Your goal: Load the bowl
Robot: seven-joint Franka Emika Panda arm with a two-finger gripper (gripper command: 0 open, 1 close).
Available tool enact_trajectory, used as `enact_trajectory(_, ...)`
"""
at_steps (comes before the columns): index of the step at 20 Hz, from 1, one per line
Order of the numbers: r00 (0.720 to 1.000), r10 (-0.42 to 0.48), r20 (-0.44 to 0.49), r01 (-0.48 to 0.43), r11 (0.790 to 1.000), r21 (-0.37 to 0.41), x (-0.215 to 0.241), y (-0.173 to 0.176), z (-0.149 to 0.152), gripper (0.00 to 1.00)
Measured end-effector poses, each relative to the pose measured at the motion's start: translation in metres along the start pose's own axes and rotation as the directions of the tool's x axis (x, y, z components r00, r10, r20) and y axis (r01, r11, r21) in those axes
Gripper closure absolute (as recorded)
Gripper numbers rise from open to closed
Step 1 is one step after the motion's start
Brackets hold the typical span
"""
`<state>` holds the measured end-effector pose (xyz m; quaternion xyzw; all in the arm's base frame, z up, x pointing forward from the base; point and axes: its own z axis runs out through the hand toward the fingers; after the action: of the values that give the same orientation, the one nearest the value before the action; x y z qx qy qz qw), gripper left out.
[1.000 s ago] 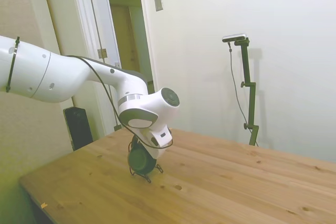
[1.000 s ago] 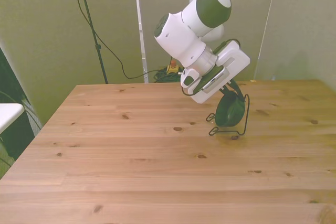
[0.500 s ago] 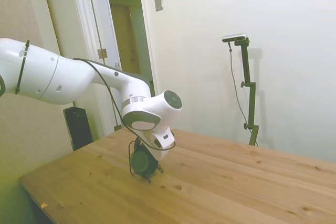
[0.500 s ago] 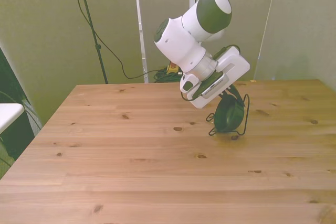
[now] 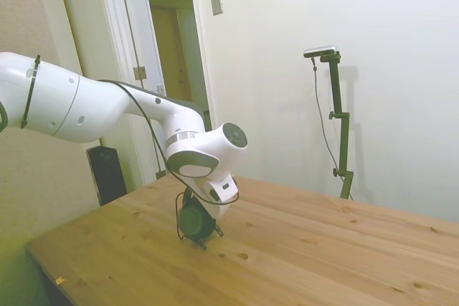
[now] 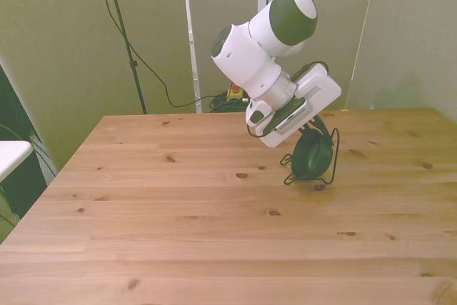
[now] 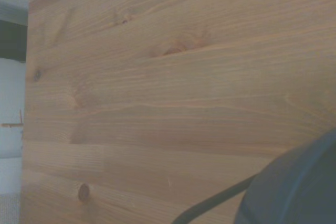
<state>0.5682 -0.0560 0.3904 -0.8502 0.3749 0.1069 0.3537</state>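
Observation:
The dark green bowl (image 6: 313, 155) stands on its edge inside a thin black wire rack (image 6: 335, 153) on the wooden table, toward the front view's right. In the side view the bowl (image 5: 195, 220) sits in the rack (image 5: 206, 240) directly beneath the white wrist. My gripper (image 6: 308, 126) is right at the bowl's upper rim, mostly hidden behind the wrist housing. From close up, the wrist view catches the bowl's dark curved side (image 7: 299, 187) and one rack wire (image 7: 210, 203) over the table boards.
The wooden table (image 6: 178, 233) stretches wide toward the front view's left and toward the camera. A cable loops from the arm down to the wrist (image 5: 154, 152). A doorway and a dark speaker-like box (image 5: 107, 173) stand beyond the table's far side.
The arm has shifted slightly, its upper link staying at nearly the same height in the side view. The wrist stays over the bowl, which keeps its place in the rack.

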Motion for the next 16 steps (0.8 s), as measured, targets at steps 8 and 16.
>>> enact_trajectory(8, 1.0, 0.002, -0.011, -0.003, 1.0, -0.024, -0.003, -0.004, 0.003, 0.0)
enact_trajectory(16, 0.998, 0.002, -0.067, -0.006, 0.998, -0.055, -0.015, -0.014, -0.012, 0.0)
